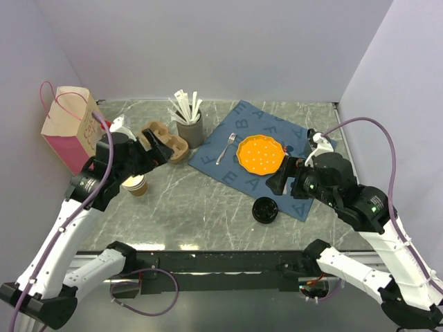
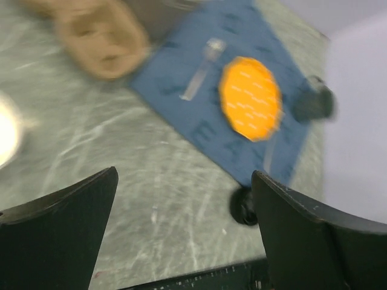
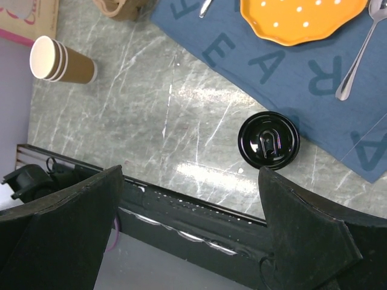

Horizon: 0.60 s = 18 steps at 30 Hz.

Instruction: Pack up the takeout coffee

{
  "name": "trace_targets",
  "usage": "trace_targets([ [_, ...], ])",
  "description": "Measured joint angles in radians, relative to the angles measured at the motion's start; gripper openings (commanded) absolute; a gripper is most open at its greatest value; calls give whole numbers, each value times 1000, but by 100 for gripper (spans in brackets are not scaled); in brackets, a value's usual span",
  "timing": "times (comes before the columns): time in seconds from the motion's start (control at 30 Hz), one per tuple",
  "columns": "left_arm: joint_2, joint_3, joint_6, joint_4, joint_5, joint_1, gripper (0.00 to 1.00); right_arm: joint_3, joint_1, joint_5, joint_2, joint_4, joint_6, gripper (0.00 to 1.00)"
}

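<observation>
Wide open and empty, left gripper (image 2: 184, 181) and right gripper (image 3: 190, 172) alike; no lidded takeout coffee in view.
Lidless brown paper cup (image 1: 136, 184) close beside the left gripper, glossy black lid (image 3: 268, 140) flat just ahead of the right. Probably light, thin-walled, crushable: grip gently round the wall, below the stiff rim.
</observation>
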Motion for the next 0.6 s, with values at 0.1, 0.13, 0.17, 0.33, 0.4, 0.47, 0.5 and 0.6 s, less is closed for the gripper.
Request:
trace_targets([
  [0.1,35,19,-75,-100,-171,0,85,0,0,-12,8,0,-6,97],
  [0.13,49,22,-93,-127,-220,2,79,0,0,-20,10,0,-10,96],
  [0.17,59,22,-105,-146,-256,4,74,0,0,-26,11,0,-10,95],
  [0.33,129,22,-121,-206,-391,44,62,-2,0,-47,20,5,-20,91],
  [0.4,165,22,-117,-214,-414,61,61,-3,0,-52,25,6,-21,90],
  [0.47,206,22,-114,-219,-433,74,63,-3,0,-57,27,8,-24,88],
  [0.5,225,19,-112,-219,-441,77,61,-3,0,-60,27,9,-26,87],
  [0.6,267,5,-93,-215,-459,80,55,-6,0,-70,24,16,-29,85],
])
